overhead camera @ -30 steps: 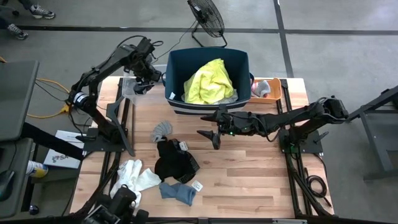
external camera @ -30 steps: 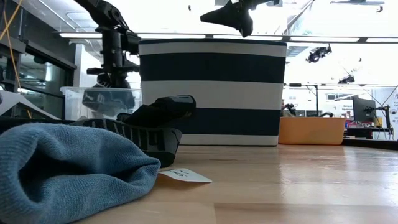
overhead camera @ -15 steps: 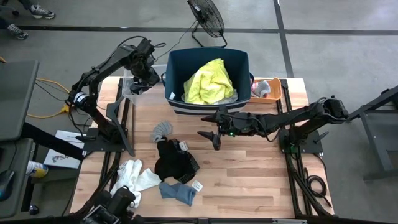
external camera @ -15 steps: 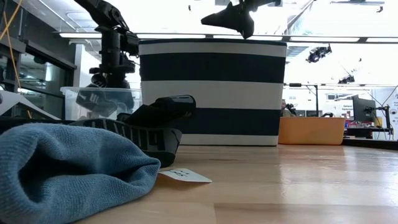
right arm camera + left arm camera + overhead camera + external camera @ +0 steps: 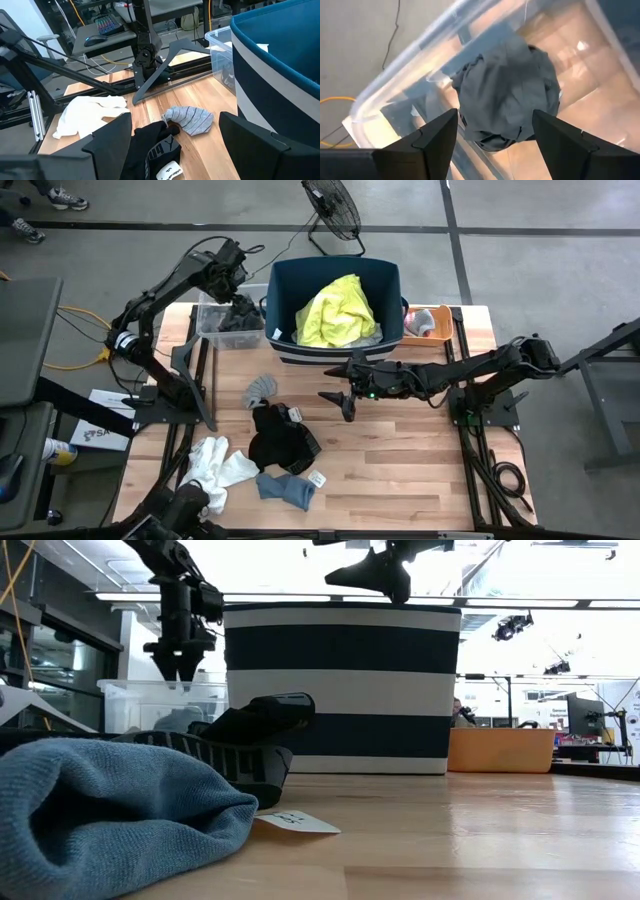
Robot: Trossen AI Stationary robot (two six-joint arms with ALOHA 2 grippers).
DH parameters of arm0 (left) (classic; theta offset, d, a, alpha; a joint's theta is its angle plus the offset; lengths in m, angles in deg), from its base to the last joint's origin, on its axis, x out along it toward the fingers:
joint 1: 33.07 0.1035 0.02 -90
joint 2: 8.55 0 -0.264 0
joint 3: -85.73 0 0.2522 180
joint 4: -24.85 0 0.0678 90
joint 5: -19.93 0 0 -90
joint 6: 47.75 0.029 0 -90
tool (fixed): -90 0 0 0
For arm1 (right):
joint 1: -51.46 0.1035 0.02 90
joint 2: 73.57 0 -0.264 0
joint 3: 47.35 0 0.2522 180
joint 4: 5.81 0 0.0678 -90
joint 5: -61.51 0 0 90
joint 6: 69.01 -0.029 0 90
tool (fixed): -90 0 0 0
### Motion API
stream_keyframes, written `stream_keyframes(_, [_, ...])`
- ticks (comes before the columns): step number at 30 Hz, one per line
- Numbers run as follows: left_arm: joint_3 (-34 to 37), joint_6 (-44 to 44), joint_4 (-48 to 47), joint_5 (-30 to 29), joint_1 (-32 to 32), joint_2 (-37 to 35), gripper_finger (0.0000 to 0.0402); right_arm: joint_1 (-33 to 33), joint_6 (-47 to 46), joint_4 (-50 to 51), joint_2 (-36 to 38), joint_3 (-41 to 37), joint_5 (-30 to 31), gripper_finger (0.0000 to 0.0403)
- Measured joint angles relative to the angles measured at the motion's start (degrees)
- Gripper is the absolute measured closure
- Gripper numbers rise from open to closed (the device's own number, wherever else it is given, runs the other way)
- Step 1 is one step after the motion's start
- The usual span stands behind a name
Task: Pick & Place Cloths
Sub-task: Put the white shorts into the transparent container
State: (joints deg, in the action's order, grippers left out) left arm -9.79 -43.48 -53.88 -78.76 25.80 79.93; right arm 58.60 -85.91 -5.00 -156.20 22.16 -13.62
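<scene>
- The clear bin (image 5: 222, 330), upper left of the high view, now holds one dark grey shorts (image 5: 238, 321); a second ago it held none.
- The navy tub (image 5: 335, 272), upper centre, holds one neon yellow shirt (image 5: 337, 310).
- The left tool (image 5: 180, 660) hangs above the clear bin with fingers apart, released; before, it was clenched.
- The right tool (image 5: 347, 403) hovers mid-frame over the bench (image 5: 400, 470), fingers apart, grasping nothing.
- On the bench lie one striped grey sock (image 5: 261, 388), one black garment (image 5: 280, 440), one white cloth (image 5: 218, 462) and one blue sock (image 5: 288, 489).
</scene>
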Motion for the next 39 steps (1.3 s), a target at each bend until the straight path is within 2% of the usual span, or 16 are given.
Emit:
stream_keyframes(18, [0.0, 0.3, -0.8, 1.0, 0.0, -15.6, 0.0149, 0.0, -1.1, 0.9, 0.0, 0.0, 0.0, 0.0111])
stream_keyframes(28, [0.0, 0.4, -2.4, 9.6, -0.2, -23.3, 0.0149, 0.0, -2.8, 2.2, 0.0, 0.0, 0.0, 0.0111])
stream_keyframes(39, [0.0, 0.1, -13.5, 10.8, -8.9, -26.9, 0.0149, 0.0, -2.9, 3.0, 0.0, 0.0, 0.0, 0.0111])
